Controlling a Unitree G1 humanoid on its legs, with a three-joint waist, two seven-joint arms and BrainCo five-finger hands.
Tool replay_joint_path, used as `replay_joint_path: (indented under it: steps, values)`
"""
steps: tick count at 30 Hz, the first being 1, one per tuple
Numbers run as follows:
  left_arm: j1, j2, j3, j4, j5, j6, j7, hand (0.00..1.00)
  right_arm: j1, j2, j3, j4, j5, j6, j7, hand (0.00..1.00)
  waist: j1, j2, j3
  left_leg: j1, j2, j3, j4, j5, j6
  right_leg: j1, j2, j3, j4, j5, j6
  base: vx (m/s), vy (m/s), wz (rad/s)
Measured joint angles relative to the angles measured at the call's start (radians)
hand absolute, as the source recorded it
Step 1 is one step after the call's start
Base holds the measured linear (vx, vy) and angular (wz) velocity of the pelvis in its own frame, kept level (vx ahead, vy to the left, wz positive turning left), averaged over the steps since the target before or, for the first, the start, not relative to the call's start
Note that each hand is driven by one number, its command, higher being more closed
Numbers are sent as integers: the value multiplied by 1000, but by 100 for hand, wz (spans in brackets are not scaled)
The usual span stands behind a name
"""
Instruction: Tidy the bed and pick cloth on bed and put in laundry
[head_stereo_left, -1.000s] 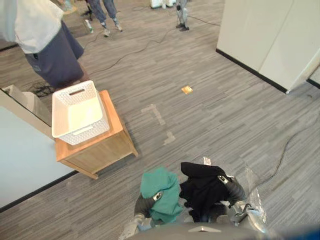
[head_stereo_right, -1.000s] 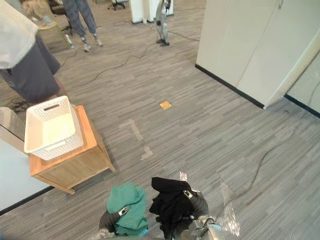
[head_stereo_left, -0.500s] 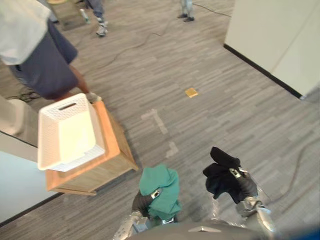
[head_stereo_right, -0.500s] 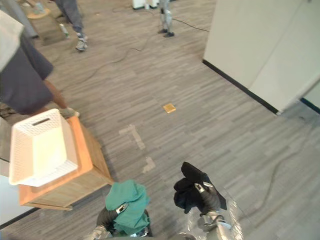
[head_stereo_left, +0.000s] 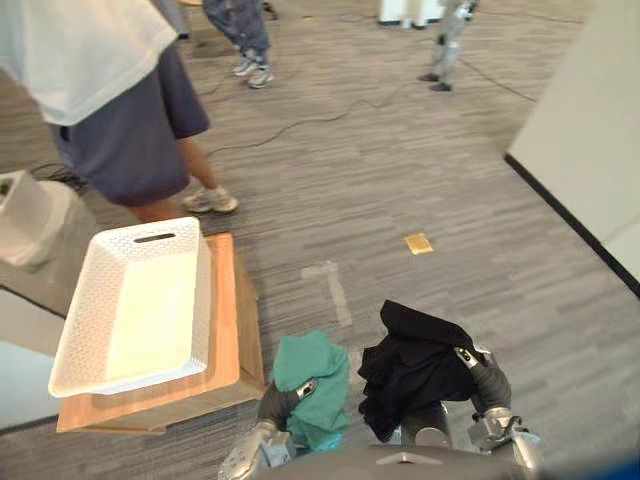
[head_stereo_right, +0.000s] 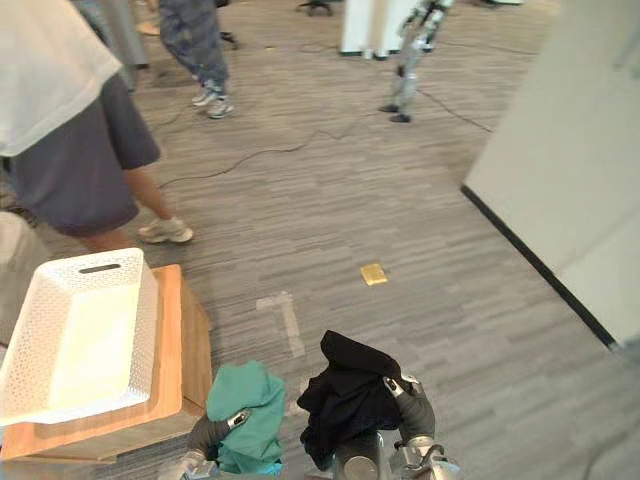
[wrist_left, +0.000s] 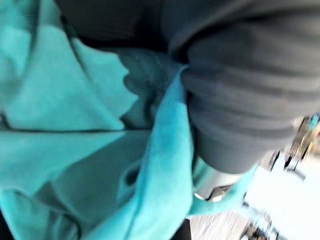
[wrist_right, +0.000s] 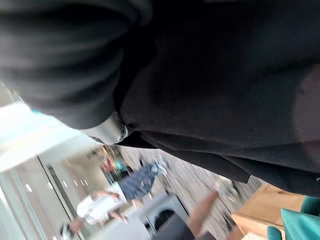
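A green cloth (head_stereo_left: 312, 385) is bunched over my left hand (head_stereo_left: 281, 400) low in the left eye view, carried above the floor. In the left wrist view the same green cloth (wrist_left: 85, 150) wraps round the hand's dark cover (wrist_left: 250, 90). A black cloth (head_stereo_left: 410, 360) hangs from my right hand (head_stereo_left: 483, 378) just beside it, and the two cloths nearly touch. A white laundry basket (head_stereo_left: 150, 232) stands with nothing in it on a low wooden table (head_stereo_left: 225, 330) to my left front.
A person (head_stereo_left: 110, 110) in a white top and dark shorts stands right behind the basket table. Another person's legs (head_stereo_left: 245, 35) are farther back. A small yellow square (head_stereo_left: 418, 243) and grey tape marks (head_stereo_left: 333, 285) lie on the floor. A white wall (head_stereo_left: 600, 140) runs along the right.
The camera has turned, so the basket and table now lie closer at my left. My right hand has brought the black cloth back in beside the green one. The person stepped nearer.
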Motion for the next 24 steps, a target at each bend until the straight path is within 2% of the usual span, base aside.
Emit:
replay_joint_path:
  steps: [1,2,3,5,6,7,8,9,10,11,13,14,15,17,18,19,20,21,22,23,24]
  values:
    - [-11,-19,6,2,0,12,3,100,-46,-9,-2,32,-7,-1,-1,100,15,44,6,-4,47,2,22,1,-23,3,30,-12,38,-32,-23,527,-218,27]
    - [-16,-27,13,2,1,10,-2,100,-73,-8,-19,57,30,53,0,100,16,58,12,-15,53,1,40,33,-53,-15,25,-27,102,-79,-33,503,-208,23]
    - [-13,-31,17,4,1,7,-4,100,-79,-6,-27,85,42,71,7,100,15,62,10,-11,56,1,43,53,-57,-19,21,-30,133,-105,-34,484,-226,50]
    - [-10,-49,33,8,-1,-25,-3,100,-74,4,-29,217,42,58,99,100,16,75,3,-21,78,5,92,97,-89,-17,17,-56,213,-213,-32,451,-215,37]
    - [-2,-55,42,9,-3,-30,-1,100,-69,4,-22,223,38,55,113,100,16,81,2,-38,86,6,135,99,-87,-13,22,-61,219,-239,-31,364,-189,2]
    - [1,-66,54,10,-25,-32,1,100,-63,5,-2,221,17,43,124,100,16,92,1,-96,103,4,269,115,-82,-2,32,-71,220,-271,-36,298,-155,3]
    - [-1,-69,58,11,-45,-32,2,100,-61,5,19,221,-3,38,129,100,10,104,10,-174,131,5,449,195,-86,53,56,-82,187,-292,-31,287,-164,5]
    - [0,-72,60,11,-50,-33,2,100,-55,4,29,220,-12,35,129,100,11,108,14,-207,147,9,535,269,-82,92,73,-83,156,-296,-37,386,-181,10]
    - [13,-84,65,8,-55,-43,2,100,-41,3,51,200,-36,34,129,100,18,109,20,-273,184,11,707,361,-95,177,105,-83,86,-301,-45,427,-158,1]
    - [23,-97,65,4,-70,-55,1,100,-31,-1,55,183,-58,34,128,100,25,116,21,-353,204,13,858,290,-70,244,118,-86,47,-312,-59,421,-131,-1]
    - [30,-104,65,3,-82,-54,0,100,-32,-3,57,172,-60,39,115,100,35,112,24,-442,198,46,919,218,-49,310,115,-87,7,-327,-68,253,-69,-3]
    - [34,-108,66,-6,-88,-54,0,100,-30,-11,57,167,-62,45,110,100,51,111,24,-500,185,82,878,172,-37,356,111,-86,-32,-330,-70,319,-51,-17]
    - [38,-108,66,-25,-88,-54,5,100,-31,-18,58,163,-71,56,110,100,66,106,23,-534,160,135,747,150,-38,391,95,-90,-65,-327,-69,340,-28,-18]
    - [56,-115,66,-56,-89,-54,16,100,-23,-32,57,149,-91,64,117,100,71,103,21,-539,139,243,541,149,-42,431,80,-111,-102,-324,-41,367,28,19]
    - [61,-121,62,-79,-90,-54,35,100,-8,-37,56,135,-97,73,118,100,64,105,19,-521,138,408,380,221,-34,489,75,-165,-129,-333,-7,416,56,73]
    - [60,-123,59,-85,-91,-54,43,100,8,-37,56,123,-98,78,118,100,59,105,19,-513,137,481,322,278,-22,520,77,-196,-136,-343,10,570,72,140]
    - [58,-127,56,-87,-104,-52,53,100,34,-33,61,114,-98,84,118,100,43,96,10,-478,122,628,258,296,78,567,77,-272,-137,-371,48,493,41,184]
    - [53,-129,54,-83,-109,-49,67,100,47,-28,72,113,-98,88,114,100,29,74,-12,-445,86,694,202,267,128,586,61,-331,-128,-393,72,549,37,186]
    - [53,-132,52,-83,-109,-49,71,100,43,-29,85,110,-98,88,111,100,32,68,-20,-443,70,707,183,249,155,590,59,-344,-124,-401,83,405,32,158]
    - [50,-133,48,-82,-108,-49,79,100,27,-32,98,107,-99,88,105,100,57,53,-33,-435,42,704,154,196,197,605,59,-358,-114,-417,104,389,34,82]
    - [49,-133,48,-82,-108,-49,84,100,18,-32,100,107,-99,88,104,100,66,51,-33,-433,36,697,150,185,198,607,58,-357,-108,-420,109,382,35,88]
